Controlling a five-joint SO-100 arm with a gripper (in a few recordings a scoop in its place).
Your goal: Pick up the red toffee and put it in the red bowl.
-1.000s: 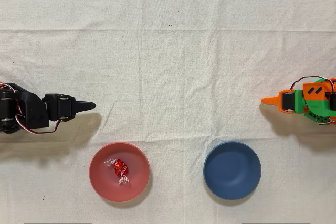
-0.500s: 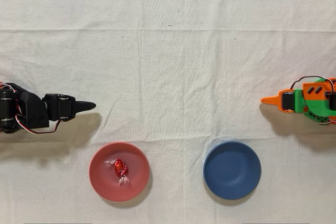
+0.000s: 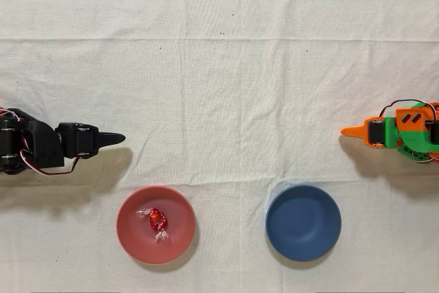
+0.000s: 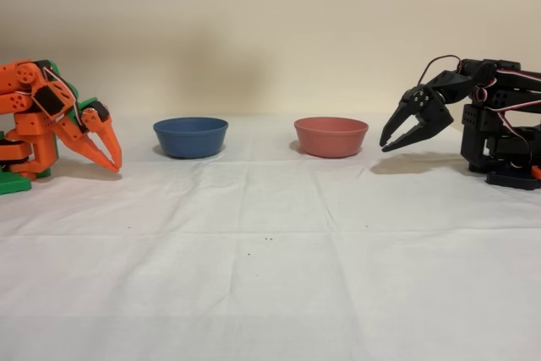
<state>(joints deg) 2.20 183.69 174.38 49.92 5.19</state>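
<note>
Overhead view gives me the red toffee [image 3: 157, 220] lying inside the red bowl [image 3: 180, 237], a little left of the bowl's middle. My claw [image 3: 114, 139] sits up and to the left of that bowl, clear of its rim, and holds nothing. From the fixed view the claw [image 4: 390, 143] hangs just right of the red bowl [image 4: 330, 136] with its fingers slightly apart, tips pointing down toward the counter [image 4: 270, 276]. A blue bowl [image 4: 190, 136] stands to the red bowl's left in that view, the idle orange arm [image 4: 51, 120] beyond it.
</note>
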